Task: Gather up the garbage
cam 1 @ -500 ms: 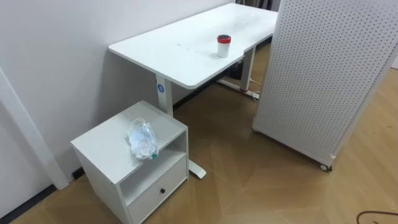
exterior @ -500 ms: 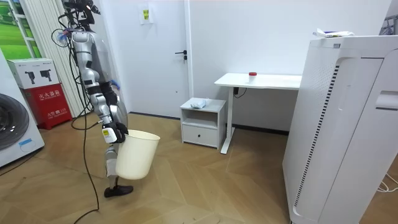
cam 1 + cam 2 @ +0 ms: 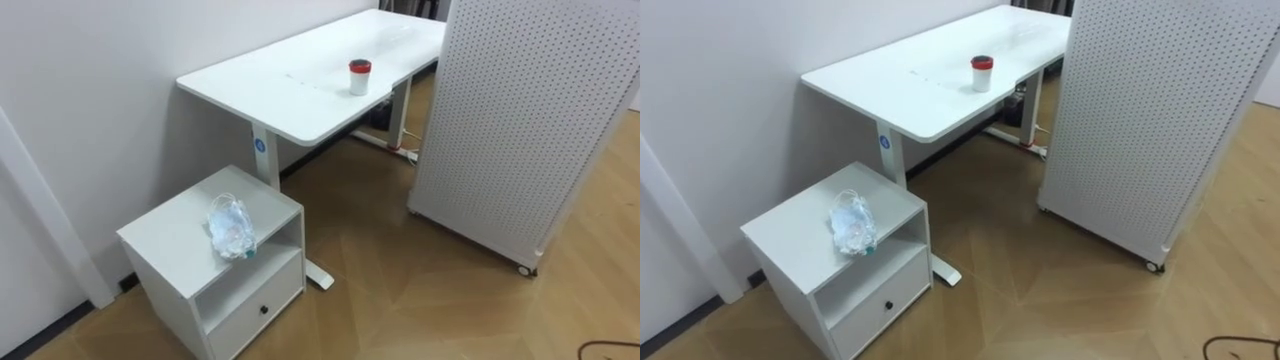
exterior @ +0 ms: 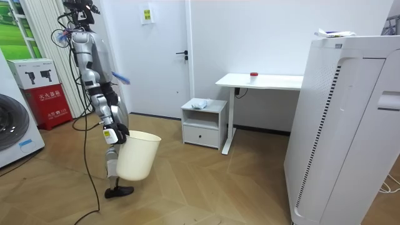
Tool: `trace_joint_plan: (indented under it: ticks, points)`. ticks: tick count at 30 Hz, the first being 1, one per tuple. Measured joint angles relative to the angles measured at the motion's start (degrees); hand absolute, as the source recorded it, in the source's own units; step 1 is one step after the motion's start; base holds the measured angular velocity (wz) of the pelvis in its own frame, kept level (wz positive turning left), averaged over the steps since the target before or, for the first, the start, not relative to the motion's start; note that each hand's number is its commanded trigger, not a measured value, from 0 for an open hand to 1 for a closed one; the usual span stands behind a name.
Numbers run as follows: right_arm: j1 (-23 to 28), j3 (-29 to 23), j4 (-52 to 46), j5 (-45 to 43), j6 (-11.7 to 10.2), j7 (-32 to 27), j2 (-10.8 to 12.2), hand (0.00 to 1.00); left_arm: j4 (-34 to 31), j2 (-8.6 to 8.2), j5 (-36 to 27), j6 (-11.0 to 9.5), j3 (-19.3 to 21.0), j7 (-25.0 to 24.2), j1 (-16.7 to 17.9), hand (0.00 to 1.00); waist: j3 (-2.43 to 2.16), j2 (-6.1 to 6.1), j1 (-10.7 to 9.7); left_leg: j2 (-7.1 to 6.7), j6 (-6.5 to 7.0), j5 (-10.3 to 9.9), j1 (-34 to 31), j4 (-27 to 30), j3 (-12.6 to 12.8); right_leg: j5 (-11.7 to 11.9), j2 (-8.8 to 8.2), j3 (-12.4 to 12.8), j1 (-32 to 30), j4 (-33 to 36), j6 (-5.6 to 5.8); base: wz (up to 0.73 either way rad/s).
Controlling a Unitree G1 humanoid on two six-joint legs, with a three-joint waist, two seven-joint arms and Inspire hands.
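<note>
Right hand (image 4: pixel 115 132) holds the white bin (image 4: pixel 134 159), and the crumpled plastic bag (image 3: pixel 230 228) lies on the little cabinet (image 3: pixel 170 235) beside the desk (image 3: pixel 290 95), looking light and soft, best pinched at its puffy middle.

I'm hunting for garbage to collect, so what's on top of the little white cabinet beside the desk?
A crumpled piece of clear plastic lies on the cabinet top, near its front edge. The drawer below is shut, so its inside is hidden.
</note>
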Motion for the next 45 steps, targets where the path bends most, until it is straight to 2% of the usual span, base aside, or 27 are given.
trace_joint_plan:
  ticks: [14,17,20,24,26,29,30,31,32,33,34,35,36,37,38,39,40,41,42,43,44,45]
  points:
    - [0.49,-0.58,-0.49,-1.53,0.02,0.37,-0.1,1.0,0.02,0.07,1.33,-0.01,0.29,0.2,-0.14,0.0,-0.1,-0.38,-0.09,0.12,-0.12,-0.09,-0.12,0.06,-0.71,-0.06,0.1,-0.78,0.16,0.15,0.0,0.03]
    - [0.47,-0.37,-0.49,-1.91,0.04,0.59,-0.15,1.0,0.16,0.12,2.6,-0.01,0.25,0.15,-0.19,0.0,-0.03,-0.46,0.07,0.43,-0.24,-0.54,-0.28,0.84,-0.73,-0.32,0.24,-0.8,-0.27,1.1,-0.42,-0.05]
    - [0.49,-0.14,-1.09,-2.19,0.47,0.59,-0.23,1.0,0.1,0.25,4.75,0.27,0.21,-0.13,-0.78,0.0,0.14,-0.33,0.05,1.75,-0.64,-2.64,-2.13,5.46,-0.63,-1.17,1.04,-1.34,-1.33,3.47,-1.27,-0.06]
    - [0.3,0.12,-1.2,-2.16,0.7,0.52,-0.26,1.0,0.01,0.18,5.9,0.35,-0.11,-1.02,-1.07,0.0,0.31,-0.32,-0.02,4.09,-1.77,-6.74,-5.36,13.82,-0.76,-5.06,2.42,-1.48,-3.62,9.22,-1.85,-0.04]
    - [0.68,0.12,-1.74,-2.14,0.62,0.5,-0.35,1.0,0.01,0.16,5.92,0.43,-0.28,-1.03,-1.0,0.0,0.32,-0.47,-0.1,4.44,-2.17,-7.13,-5.47,14.93,-0.75,-6.46,2.7,-0.8,-4.43,11.38,-2.11,-0.03]
    - [0.61,0.08,-2.75,-2.17,0.11,0.39,-0.76,1.0,0.07,0.23,6.22,0.56,-0.5,-1.05,-1.14,0.0,0.19,0.08,-0.33,5.1,-2.78,-6.67,-8.45,18.81,-0.75,-7.26,2.9,-0.52,-6.19,12.92,-2.97,0.08]
    - [0.65,-0.07,-2.57,-2.16,-0.11,0.29,-0.66,1.0,0.17,0.51,6.22,0.49,-0.49,-1.05,-1.08,0.0,0.38,-0.37,-0.68,4.95,-1.74,-5.1,-12.17,24.85,-0.6,-7.75,3.11,1.7,-6.33,13.54,-3.68,0.24]
    - [0.85,-0.06,-2.51,-2.06,-0.14,0.18,-0.68,1.0,0.14,0.59,6.27,0.38,-0.55,-1.04,-0.92,0.0,0.52,-0.74,-0.7,4.15,-0.97,-4.96,-14.04,27.2,-0.92,-8.4,3.02,3.24,-5.92,13.92,-4.37,0.42]
    - [1.71,-0.04,-2.51,-1.51,-0.18,-0.16,-0.96,1.0,0.09,0.56,6.29,0.43,-1.29,-1.05,-0.71,0.0,0.3,-1.52,-0.67,0.67,-0.21,-5.37,-16.44,24.16,-1.33,-9.24,2.66,6.18,-5.67,14.03,-4.85,0.45]
    - [2.25,-0.03,-2.47,-0.87,0.16,-0.32,-1.65,1.0,-0.28,0.39,6.21,0.38,-2.94,-1.14,-0.9,0.0,0.27,-1.87,-0.26,-2.23,-0.16,-4.1,-18.8,18.25,-1.37,-9.72,2.12,7.99,-5.84,13.86,-4.74,0.36]
    - [2.23,-0.03,-2.47,-0.96,0.36,-0.35,-2.01,1.0,-0.35,0.21,6.21,0.34,-3.24,-1.18,-0.61,0.0,0.26,-1.86,0.41,-3.2,-0.23,-2.68,-19.82,15.13,-1.13,-9.89,2.12,9.13,-5.86,13.83,-4.65,-0.19]
    - [2.13,0.02,-2.53,-1.75,0.66,-0.48,-2.27,1.0,-0.29,0.04,6.22,0.39,-3.07,-1.21,0.59,0.0,0.24,-1.74,2.18,-3.96,0.62,2.32,-20.82,10.69,-0.87,-10.15,1.79,11.43,-5.83,13.68,-4.31,-0.72]
    - [2.11,0.6,-2.67,-3.0,0.7,-0.6,-2.25,1.0,-0.27,0.04,6.29,0.39,-3.01,-1.28,1.92,0.0,0.17,-1.65,3.02,-3.82,0.91,5.33,-20.91,9.4,-0.78,-10.56,1.29,12.28,-5.82,13.59,-3.97,-0.78]
    - [2.12,0.65,-3.06,-3.93,0.7,-0.58,-2.04,1.0,-0.1,0.13,6.27,0.38,-2.56,-1.41,2.02,0.0,-0.31,-1.11,2.84,-4.0,2.22,6.05,-20.79,10.27,-0.11,-11.16,0.96,12.21,-5.73,13.54,-3.03,-0.54]
    - [2.09,0.71,-3.12,-3.97,0.7,-0.56,-1.95,1.0,-0.11,0.2,6.27,0.32,-2.29,-1.43,1.95,0.0,-0.33,-1.5,2.94,-3.97,2.8,5.76,-20.7,10.64,0.91,-11.23,0.81,12.07,-5.66,13.51,-2.33,-0.42]
    - [2.07,0.91,-3.57,-3.93,0.63,-0.47,-1.88,1.0,-0.08,0.17,6.26,0.17,-1.81,-1.55,1.73,0.0,-0.03,-2.21,2.97,-3.93,4.49,5.37,-20.3,11.69,2.13,-11.04,0.17,11.8,-5.2,13.28,-1.88,-0.51]
    - [2.36,1.02,-4.4,-3.99,0.44,-0.34,-1.76,1.0,-0.07,0.2,6.17,-0.14,-1.15,-1.76,1.47,0.0,0.1,-2.56,2.8,-3.94,5.52,4.1,-20.02,13.22,2.94,-10.99,-0.39,11.8,-4.3,12.63,-1.59,-0.5]
    - [2.52,1.17,-4.86,-4.01,0.37,-0.27,-1.73,1.0,-0.15,0.25,6.15,-0.22,-0.91,-1.75,0.92,0.0,-0.03,-1.7,2.79,-3.96,5.69,3.35,-19.98,13.77,3.25,-11.11,-0.64,11.86,-3.99,12.41,-1.39,-0.38]
    - [2.19,2.06,-5.78,-4.02,0.32,-0.37,-1.74,1.0,-0.23,0.42,5.85,-0.73,-0.96,-1.71,-0.53,0.0,0.08,-2.41,2.94,-4.22,5.88,1.74,-20.03,14.82,3.69,-11.56,-1.22,11.84,-3.9,12.64,-0.89,-0.28]
    - [2.26,2.24,-6.29,-4.48,0.34,-0.46,-1.7,1.0,-0.24,0.62,5.85,-1.47,-0.91,-1.69,-2.12,0.0,-0.09,-2.6,2.78,-4.91,6.02,0.3,-19.97,15.43,3.79,-12.21,-1.99,11.89,-3.84,13.1,-0.46,-0.25]
    - [2.4,2.21,-6.3,-4.92,0.34,-0.52,-1.69,1.0,-0.36,0.73,5.87,-1.9,-0.83,-1.68,-2.86,0.0,-0.06,-2.69,2.69,-5.4,6.27,-0.23,-19.78,15.54,3.87,-12.59,-2.48,11.74,-3.85,14.04,-0.13,-0.23]
    - [1.96,2.23,-6.94,-5.81,0.42,-0.93,-1.75,1.0,-0.36,0.74,5.61,-2.62,-0.86,-1.66,-4.34,0.0,-0.07,-3.06,2.93,-6.14,7.13,-1.34,-19.26,15.7,4.04,-13.0,-3.29,11.18,-4.99,17.49,0.46,-0.28]
